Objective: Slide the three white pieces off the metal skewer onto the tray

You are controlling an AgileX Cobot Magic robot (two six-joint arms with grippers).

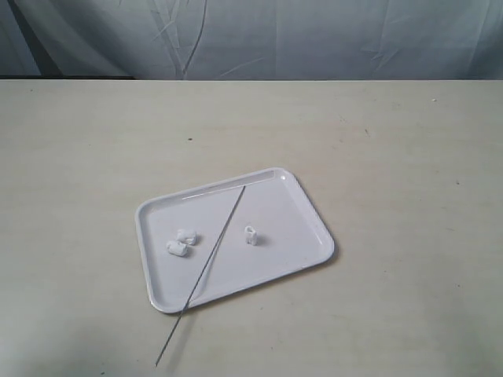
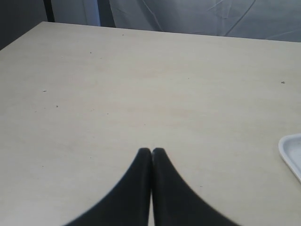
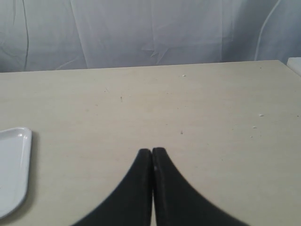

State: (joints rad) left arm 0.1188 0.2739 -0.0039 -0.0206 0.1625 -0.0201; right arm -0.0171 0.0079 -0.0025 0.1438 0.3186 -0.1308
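Note:
The white tray (image 1: 302, 206) lies on the beige table in the exterior view. The thin metal skewer (image 1: 206, 269) rests bare and diagonal across it, its near end sticking out past the tray's front rim onto the table. Two white pieces (image 1: 187, 235) (image 1: 176, 249) lie side by side on the tray left of the skewer. A third white piece (image 1: 251, 236) lies right of it. Neither arm shows in the exterior view. My left gripper (image 2: 151, 150) is shut and empty over bare table, as is my right gripper (image 3: 152, 150). A tray corner (image 2: 290, 151) edges the left wrist view, and a tray corner (image 3: 14, 176) the right wrist view.
The beige tabletop (image 1: 393, 141) stretches wide around the tray, with a pale crumpled cloth backdrop (image 1: 314, 35) behind its far edge.

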